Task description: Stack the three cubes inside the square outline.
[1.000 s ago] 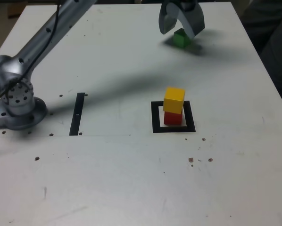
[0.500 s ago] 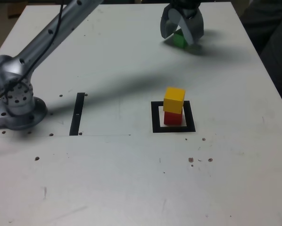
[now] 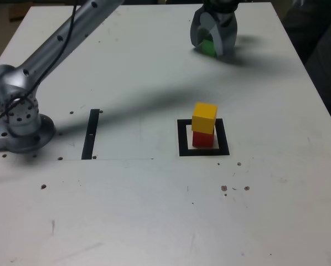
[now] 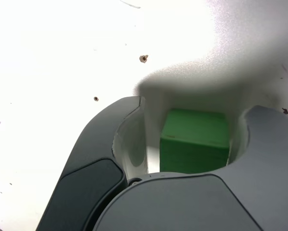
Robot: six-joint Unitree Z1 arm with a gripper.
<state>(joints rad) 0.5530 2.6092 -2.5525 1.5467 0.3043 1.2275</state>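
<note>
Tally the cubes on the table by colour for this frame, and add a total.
Red cube: 1, inside the square outline
Yellow cube: 1, on top of the red one
Green cube: 1, at the far end of the table, between the jaws of the tool
Total: 3 cubes

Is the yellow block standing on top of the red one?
Yes. The yellow cube sits on the red cube inside the square outline.
</note>
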